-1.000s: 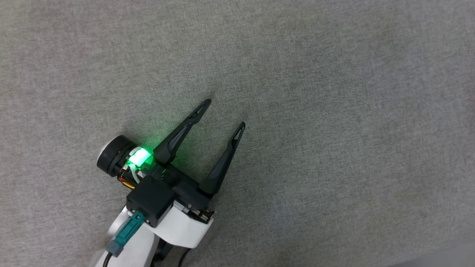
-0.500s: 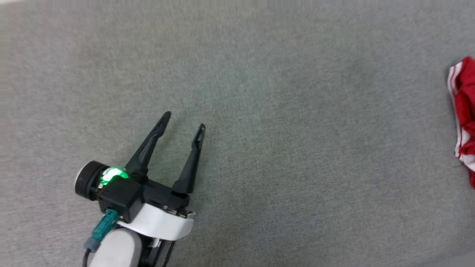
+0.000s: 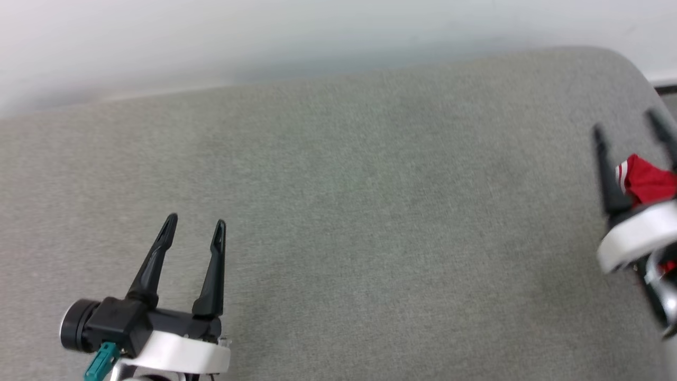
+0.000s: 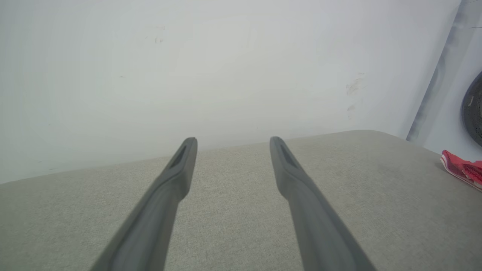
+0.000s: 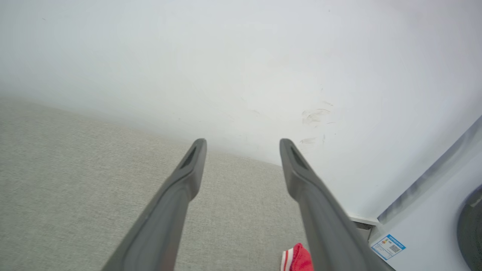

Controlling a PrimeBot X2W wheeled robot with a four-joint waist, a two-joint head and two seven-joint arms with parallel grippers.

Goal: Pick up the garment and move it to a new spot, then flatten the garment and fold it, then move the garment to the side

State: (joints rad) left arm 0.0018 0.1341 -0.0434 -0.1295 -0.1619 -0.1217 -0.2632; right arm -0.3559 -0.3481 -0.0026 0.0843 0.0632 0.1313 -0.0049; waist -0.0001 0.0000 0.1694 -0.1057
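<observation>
Surface: grey upholstery (image 3: 370, 211), fine even weave, flat, with a rounded corner at 2 o'clock in the head view.
Backdrop: pale smooth wall (image 3: 264, 42) along 12 o'clock; faint scuffs show in the wrist views.
Garment: red garment (image 3: 648, 182) with a white-striped edge, bunched soft on the upholstery at 3 o'clock of the head view. It sits at 4 o'clock in the left wrist view (image 4: 463, 169) and 6 o'clock in the right wrist view (image 5: 299, 259).
Left gripper: left gripper (image 3: 196, 220) at 8 o'clock, raised over the upholstery, tapered dark fingers spread and empty, pointing to 12 (image 4: 232, 140).
Right gripper: right gripper (image 3: 625, 121) at 3 o'clock, fingers parted (image 5: 243, 141), the red cloth seen in the gap near their base.
Unclear: contact between right gripper and garment cannot be told. The frame edge cuts the garment, so its lettering is unseen. The right fingers are blurred.
</observation>
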